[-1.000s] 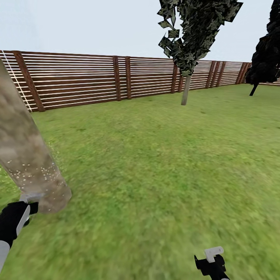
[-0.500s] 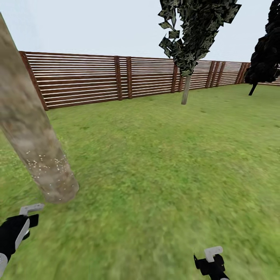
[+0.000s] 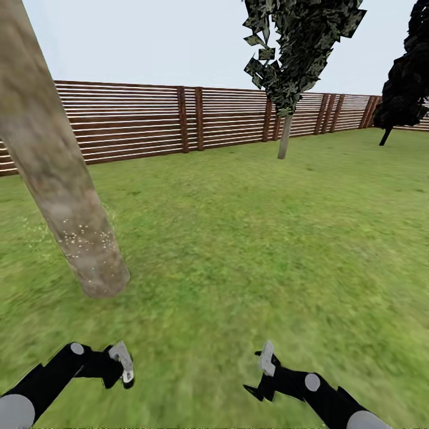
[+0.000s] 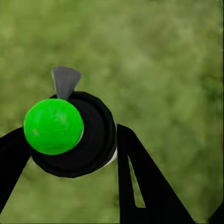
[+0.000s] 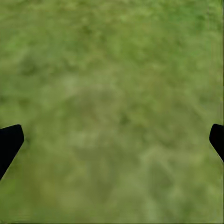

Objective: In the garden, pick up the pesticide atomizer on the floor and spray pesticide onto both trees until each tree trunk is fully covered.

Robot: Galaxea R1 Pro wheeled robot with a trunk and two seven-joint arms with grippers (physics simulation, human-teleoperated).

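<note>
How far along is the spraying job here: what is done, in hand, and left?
Done: the atomizer is off the grass, gripped in the left claw. In hand: the near trunk carries whitish specks low down only, so its coverage looks partial. Left: the rest of that trunk and the far tree's trunk by the fence, too distant to judge. The right claw is open.

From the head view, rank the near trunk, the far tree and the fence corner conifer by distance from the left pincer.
1. Near trunk, just ahead of the left pincer.
2. Far tree, ahead to the right, by the fence.
3. Dark conifer, far right.
</note>
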